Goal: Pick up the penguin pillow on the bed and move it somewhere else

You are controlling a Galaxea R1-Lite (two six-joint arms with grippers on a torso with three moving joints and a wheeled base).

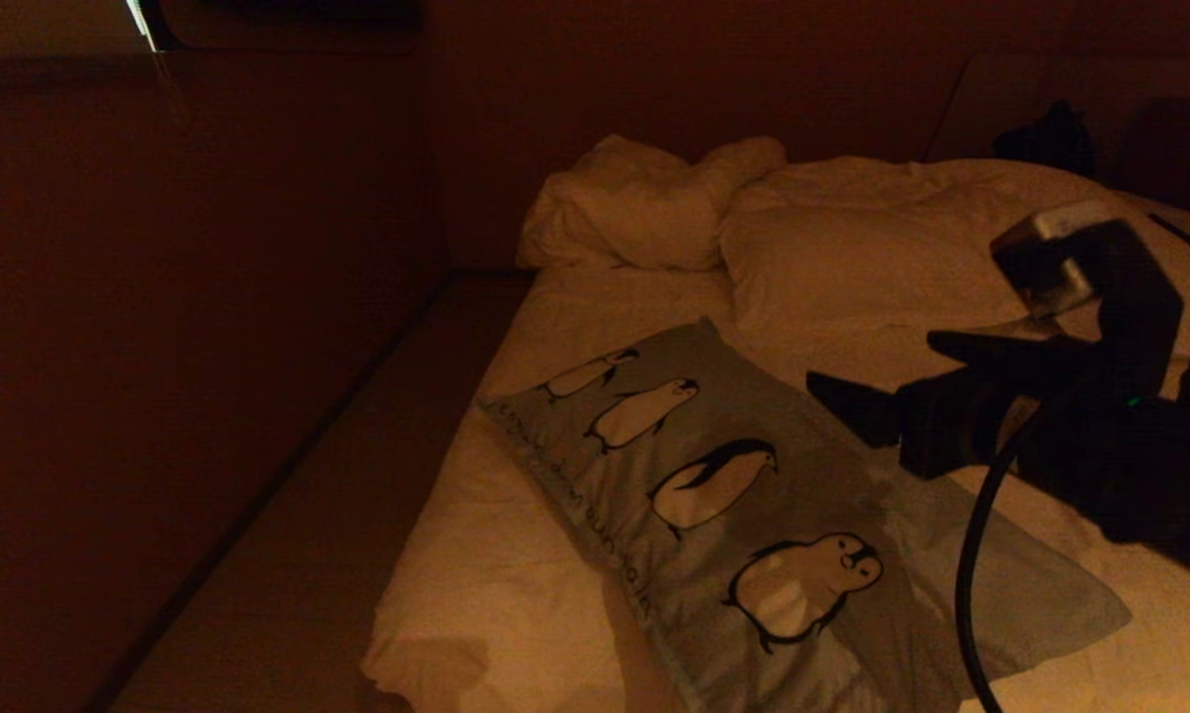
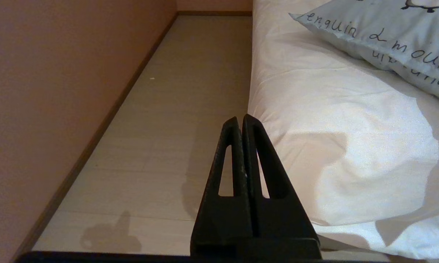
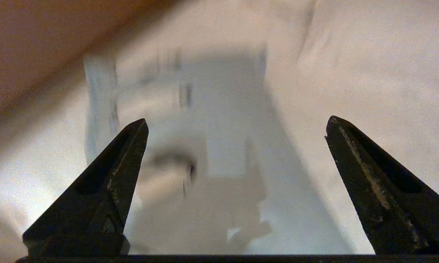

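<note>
lying on bed [image 1: 516,594], penguin pillow [image 1: 753,495], dim room

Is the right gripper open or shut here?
Open: the right gripper shows its two fingers spread wide apart above the penguin pillow, nothing held between them.

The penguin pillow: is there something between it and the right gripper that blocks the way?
Nothing visible does. The right gripper hangs open above the penguin pillow, which lies bare on the bed. The white pillows sit farther back. The left gripper is shut, beside the bed.
</note>
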